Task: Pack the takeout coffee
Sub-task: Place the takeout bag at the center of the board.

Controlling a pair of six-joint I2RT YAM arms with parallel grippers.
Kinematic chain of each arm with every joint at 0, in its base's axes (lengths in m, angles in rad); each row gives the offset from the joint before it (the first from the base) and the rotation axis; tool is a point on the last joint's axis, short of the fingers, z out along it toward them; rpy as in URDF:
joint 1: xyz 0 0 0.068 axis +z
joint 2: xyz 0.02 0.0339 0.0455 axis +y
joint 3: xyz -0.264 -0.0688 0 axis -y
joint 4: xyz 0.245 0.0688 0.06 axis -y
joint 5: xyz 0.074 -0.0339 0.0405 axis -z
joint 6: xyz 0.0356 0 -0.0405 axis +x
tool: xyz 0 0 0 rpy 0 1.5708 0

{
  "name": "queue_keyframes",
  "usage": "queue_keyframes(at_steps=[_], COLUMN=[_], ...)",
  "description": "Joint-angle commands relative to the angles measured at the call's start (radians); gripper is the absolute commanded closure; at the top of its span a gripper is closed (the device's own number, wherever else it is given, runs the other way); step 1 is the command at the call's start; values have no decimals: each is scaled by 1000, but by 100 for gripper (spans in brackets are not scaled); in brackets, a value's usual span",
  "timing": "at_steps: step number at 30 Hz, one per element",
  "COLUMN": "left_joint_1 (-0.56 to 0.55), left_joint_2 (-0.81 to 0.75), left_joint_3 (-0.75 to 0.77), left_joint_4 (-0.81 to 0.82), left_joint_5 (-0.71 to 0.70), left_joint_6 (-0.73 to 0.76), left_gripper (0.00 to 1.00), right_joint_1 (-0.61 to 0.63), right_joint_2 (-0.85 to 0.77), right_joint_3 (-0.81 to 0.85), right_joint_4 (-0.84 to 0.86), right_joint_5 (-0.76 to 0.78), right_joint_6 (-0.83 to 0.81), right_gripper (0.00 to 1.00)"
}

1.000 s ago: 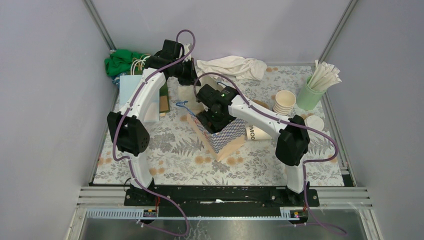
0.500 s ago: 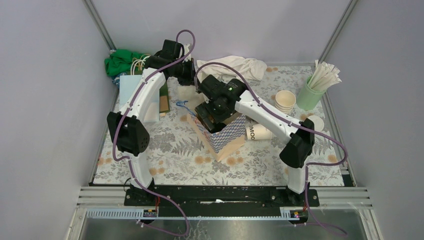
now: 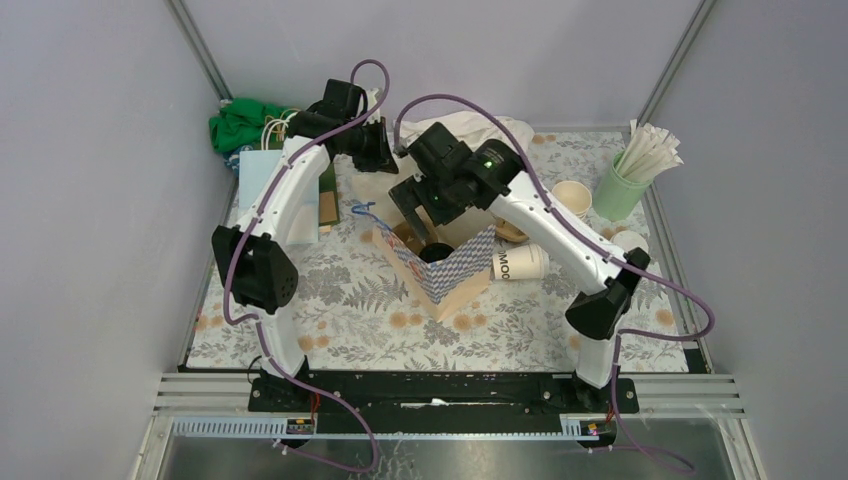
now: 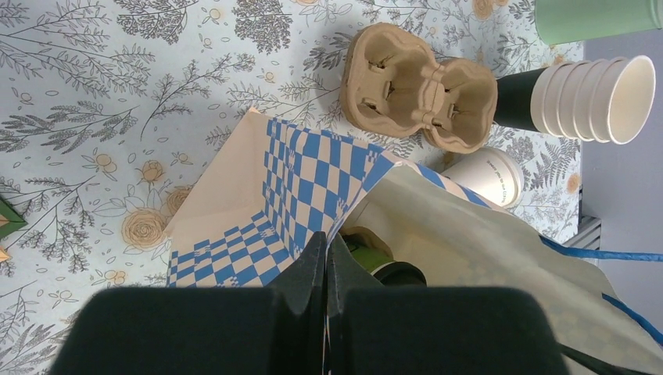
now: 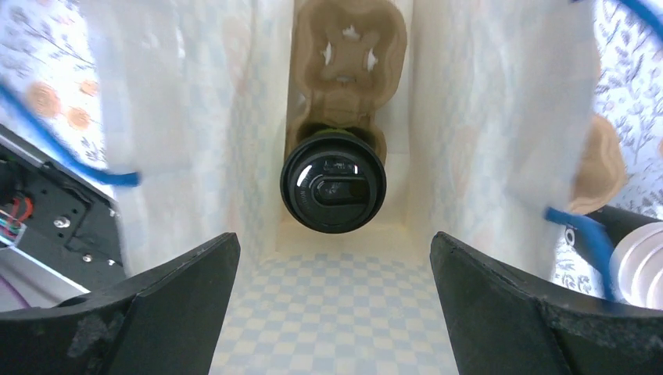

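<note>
Lettering "MOO" on toppled cup (image 3: 520,263), left fingers (image 4: 309,269) clenched on checked bag (image 4: 297,168), right fingers (image 5: 180,305) spread over lidded cup (image 5: 333,182)

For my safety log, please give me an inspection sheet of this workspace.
Surface: floral tablecloth, flat.
Job's things: black-lidded cup in brown cardboard carrier inside blue-checked paper bag; cream paper cup stack; lettered cup lying down.
Clutter: second cardboard carrier, mint-green straw tumbler, white cloth, green cloth.
Pincers: left pincer shut on bag rim; right pincer open over bag mouth.
Cables: purple cables, looping freely.
Surroundings: grey walls.
</note>
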State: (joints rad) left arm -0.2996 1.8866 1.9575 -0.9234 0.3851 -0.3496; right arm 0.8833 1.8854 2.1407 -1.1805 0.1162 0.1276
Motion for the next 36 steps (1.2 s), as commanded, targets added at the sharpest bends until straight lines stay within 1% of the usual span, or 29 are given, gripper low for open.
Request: queue_keyframes(at_steps=[1, 4, 6, 11, 14, 19, 23, 25, 27, 29, 31, 35, 36], left_joint_1=[10, 14, 23, 65, 96, 162, 225, 258, 286, 298, 298, 298, 298], left_joint_2=[-57, -68, -81, -124, -159, -221, -303, -350, -387, -410, -421, -437, -441], left_joint_3=[23, 10, -4, -54, -84, -150, -268, -328, -374, -399, -406, -395, -387], left_joint_4=[-14, -14, -13, -13, -12, 8, 96, 142, 178, 193, 196, 192, 187], left_joint_5=[-37, -50, -57, -76, -95, -107, -83, -69, -63, -64, -63, -63, -66], left_joint_6=[16, 10, 3, -13, -21, -50, -104, -134, -153, -158, -156, -139, -132], left_gripper=[100, 100, 100, 100, 100, 100, 100, 95, 87, 77, 62, 45, 38], right_joint_1=[-6, -5, -6, -8, -26, -140, -248, -305, -338, -355, -370, -414, -432], right_joint_2=[-81, -117, -155, -288, -353, -453, -564, -612, -649, -674, -694, -739, -749], right_joint_3=[119, 127, 103, -29, -111, -262, -473, -570, -663, -745, -822, -978, -1016], right_joint_4=[-39, -18, 11, 107, 128, 132, 180, 202, 209, 197, 194, 293, 331], right_joint_5=[10, 21, 48, 158, 217, 236, 228, 215, 248, 320, 365, 342, 310], right_joint_6=[-25, -20, -9, 30, 66, 182, 334, 431, 540, 656, 738, 750, 729], right_gripper=[0, 0, 0, 0, 0, 0, 0, 0, 0, 0, 0, 1, 2])
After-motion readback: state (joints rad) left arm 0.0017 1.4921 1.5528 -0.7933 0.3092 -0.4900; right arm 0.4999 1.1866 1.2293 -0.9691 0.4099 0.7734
